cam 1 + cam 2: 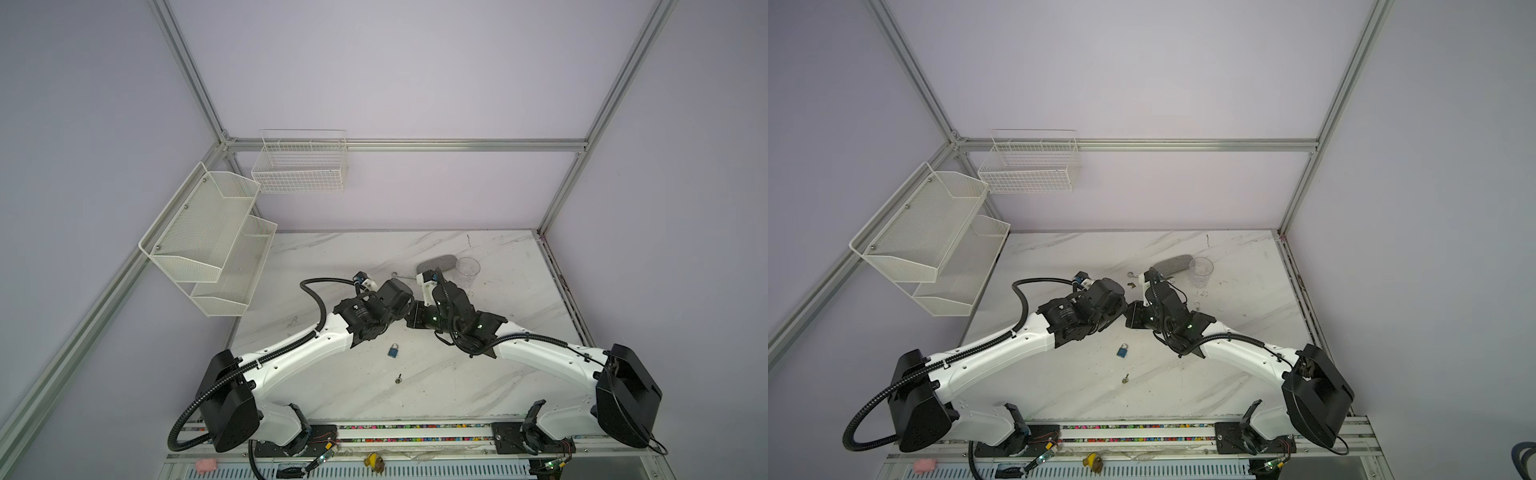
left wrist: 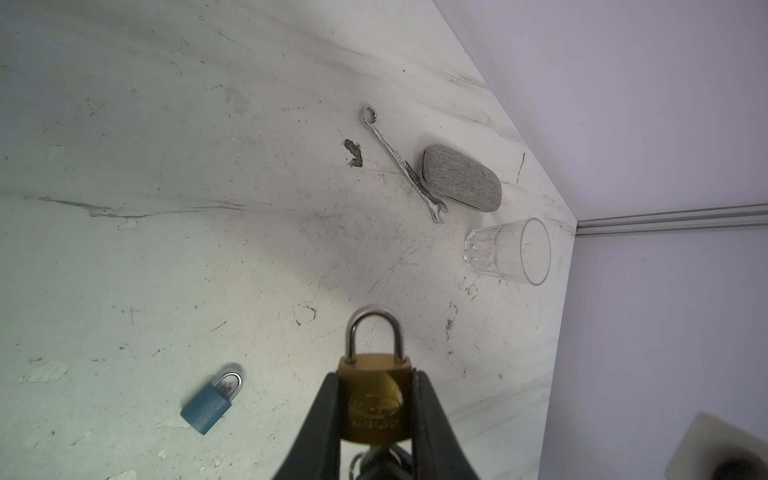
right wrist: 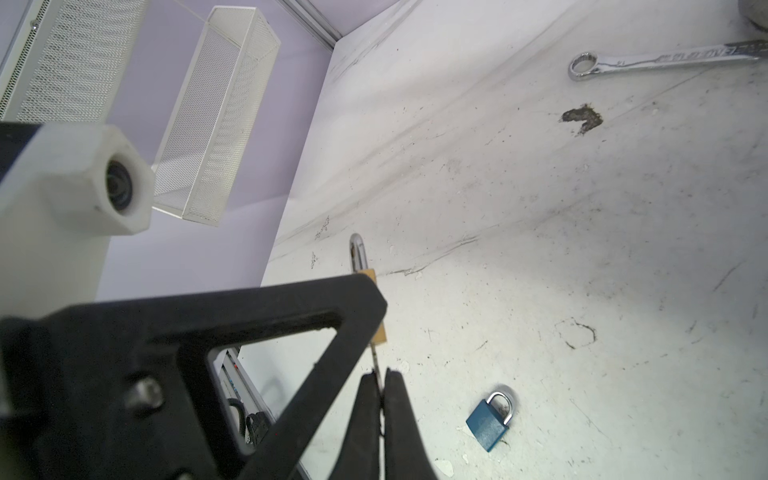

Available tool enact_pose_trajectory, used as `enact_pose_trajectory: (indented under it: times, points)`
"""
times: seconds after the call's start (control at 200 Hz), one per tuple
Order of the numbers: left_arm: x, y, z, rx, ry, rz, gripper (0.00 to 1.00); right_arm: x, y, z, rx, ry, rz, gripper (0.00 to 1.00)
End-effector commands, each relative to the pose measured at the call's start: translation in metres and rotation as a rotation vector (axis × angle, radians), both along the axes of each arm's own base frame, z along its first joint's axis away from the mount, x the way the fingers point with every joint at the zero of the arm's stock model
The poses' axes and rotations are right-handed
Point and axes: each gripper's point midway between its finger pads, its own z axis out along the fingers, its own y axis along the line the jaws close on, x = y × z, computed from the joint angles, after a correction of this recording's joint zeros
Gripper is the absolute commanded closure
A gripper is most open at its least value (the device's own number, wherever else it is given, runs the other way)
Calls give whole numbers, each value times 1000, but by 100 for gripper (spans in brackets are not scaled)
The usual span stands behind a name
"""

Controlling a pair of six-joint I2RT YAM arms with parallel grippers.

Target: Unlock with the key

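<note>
Marble tabletop [image 1: 457, 386] below — left jaws narrow around brass padlock [image 2: 375, 399], right jaws tight on key [image 3: 375, 358] at its base.

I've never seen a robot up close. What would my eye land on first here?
Most likely the two arms meeting nose to nose over the middle of the marble table: the left gripper clamps a brass padlock, and the right gripper pinches a key at its underside. Next, a blue padlock lies flat on the table just in front of them.
</note>
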Motion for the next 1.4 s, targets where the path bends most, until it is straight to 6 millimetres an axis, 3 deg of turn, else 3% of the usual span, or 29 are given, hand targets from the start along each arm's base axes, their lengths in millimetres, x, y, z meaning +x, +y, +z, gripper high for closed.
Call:
enact_pose_trajectory:
  times: [0.0, 0.15, 0.355, 0.58, 0.725, 0.74, 0.845, 0.955, 1.175, 1.26, 1.395]
  points:
    - [-8, -10, 18, -36, -2, -47, 100, 21, -13, 23, 28, -44, -114, 100]
    - [-9, -24, 22, -92, 6, -85, 100, 22, -8, 30, 87, -43, -113, 100]
    - [-7, -30, 29, -100, -12, -106, 100, 24, -3, 16, 58, -21, -103, 100]
    - [7, -20, 31, -91, -72, -59, 100, 17, -9, 13, 27, -33, -79, 100]
    - [16, -5, 37, -78, -109, 0, 100, 9, -9, 6, 11, -30, -39, 88]
    - [17, -3, 37, -76, -111, 7, 100, 7, -11, 16, 30, -46, -37, 86]
    - [21, 5, 40, -74, -122, 31, 100, -2, -14, 28, 74, -73, -11, 78]
    - [22, 8, 42, -79, -129, 43, 100, -6, -15, 31, 94, -69, -7, 76]
    - [21, 6, 42, -94, -121, 42, 100, 1, -2, 32, 141, -48, 0, 76]
    - [21, 5, 43, -101, -119, 38, 100, 7, -2, 25, 111, -29, -24, 77]
    - [21, 3, 43, -107, -120, 35, 100, 12, -4, 31, 121, -54, -53, 77]
